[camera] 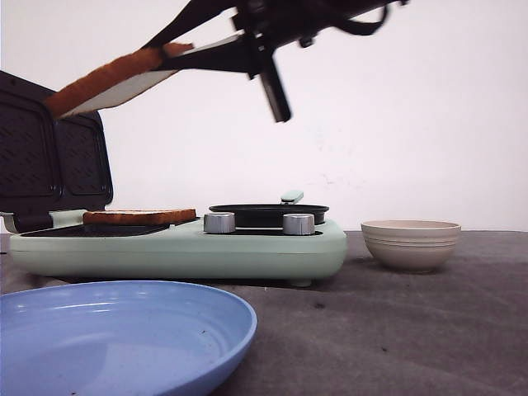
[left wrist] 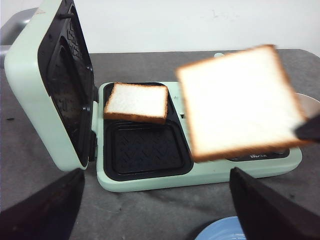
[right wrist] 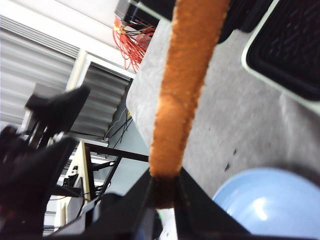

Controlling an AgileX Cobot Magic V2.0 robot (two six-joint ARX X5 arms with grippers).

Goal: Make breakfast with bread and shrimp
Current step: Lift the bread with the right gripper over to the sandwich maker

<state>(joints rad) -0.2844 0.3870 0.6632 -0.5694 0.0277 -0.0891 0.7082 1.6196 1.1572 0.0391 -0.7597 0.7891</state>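
One bread slice lies flat in the far tray of the open green sandwich maker; it also shows in the left wrist view. My right gripper is shut on a second bread slice and holds it high in the air above the maker. That slice shows in the left wrist view and edge-on in the right wrist view, pinched by the right gripper. My left gripper is open and empty above the table in front of the maker. No shrimp is in view.
The maker's lid stands open at the left. Its near tray is bare. A black pan sits on the maker's right side behind two knobs. A beige bowl stands at the right. A blue plate lies at the front.
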